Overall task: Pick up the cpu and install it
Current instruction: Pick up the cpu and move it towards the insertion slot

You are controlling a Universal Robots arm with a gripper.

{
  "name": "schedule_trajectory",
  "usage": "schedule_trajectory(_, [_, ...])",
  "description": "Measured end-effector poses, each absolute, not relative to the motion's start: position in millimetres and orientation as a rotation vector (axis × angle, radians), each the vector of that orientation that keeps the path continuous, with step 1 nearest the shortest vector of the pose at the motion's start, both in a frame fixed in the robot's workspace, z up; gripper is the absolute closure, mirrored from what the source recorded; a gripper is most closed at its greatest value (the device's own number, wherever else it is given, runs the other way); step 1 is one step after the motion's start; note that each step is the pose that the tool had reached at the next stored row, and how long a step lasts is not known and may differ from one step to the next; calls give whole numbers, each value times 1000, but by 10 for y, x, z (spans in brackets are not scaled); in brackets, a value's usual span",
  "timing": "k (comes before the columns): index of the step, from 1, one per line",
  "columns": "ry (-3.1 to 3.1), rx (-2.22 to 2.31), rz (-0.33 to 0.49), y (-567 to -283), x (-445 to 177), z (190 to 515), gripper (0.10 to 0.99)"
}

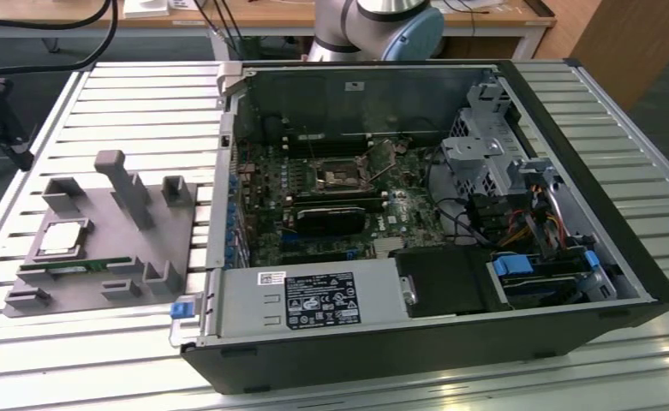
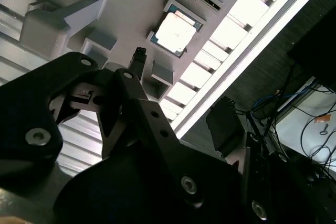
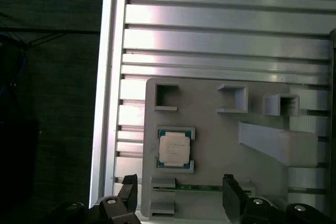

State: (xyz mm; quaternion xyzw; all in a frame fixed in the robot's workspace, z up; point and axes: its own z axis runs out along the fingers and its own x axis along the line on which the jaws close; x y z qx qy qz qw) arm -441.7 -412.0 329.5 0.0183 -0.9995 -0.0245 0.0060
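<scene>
CPU (image 1: 62, 238): lies flat in a recess of the grey holder block (image 1: 111, 244), lower left of the exterior view, beside the green memory stick (image 1: 69, 267). Gripper (image 3: 179, 190): fingers spread apart, empty, above the holder near the CPU. Open computer case (image 1: 426, 355): centre-right.

The worktop (image 1: 83, 360) is overlooked obliquely from above in the exterior view; the grey fixture (image 3: 210, 145) bearing the cpu (image 3: 175, 149) is shared, closer, by both wrist views.

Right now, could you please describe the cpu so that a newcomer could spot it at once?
At the exterior view's left of the computer case, a grey fixture lies on the slatted table. The cpu sits flat in it: a silvery square chip, unlike the long thin green memory stick alongside.
</scene>
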Motion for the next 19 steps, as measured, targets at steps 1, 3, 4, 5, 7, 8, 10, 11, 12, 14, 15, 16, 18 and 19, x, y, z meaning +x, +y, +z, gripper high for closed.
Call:
schedule_trajectory(1, [-3128,57,-77,-4120,-4416,3295,345])
schedule_trajectory(3, [-3128,57,-77,-4120,-4417,3296,361])
schedule_trajectory(4, [-3128,57,-77,-4120,-4416,3296,361])
schedule_trajectory(5, [-3128,57,-77,-4120,-4416,3296,420])
schedule_trajectory(7, [-3128,57,-77,-4120,-4416,3296,478])
schedule_trajectory(8, [-3128,57,-77,-4120,-4416,3296,537])
schedule_trajectory(10, [-3128,57,-77,-4120,-4416,3296,596])
schedule_trajectory(11, [-3128,57,-77,-4120,-4416,3297,655])
schedule_trajectory(12, [-3128,57,-77,-4120,-4416,3297,714])
schedule_trajectory(14, [-3128,57,-77,-4120,-4416,3297,773])
schedule_trajectory(15, [-3128,57,-77,-4120,-4416,3297,773])
schedule_trajectory(16, [-3128,57,-77,-4120,-4416,3297,831])
schedule_trajectory(18, [-3128,57,-77,-4120,-4416,3298,949])
schedule_trajectory(19, [-3128,57,-77,-4120,-4416,3298,949])
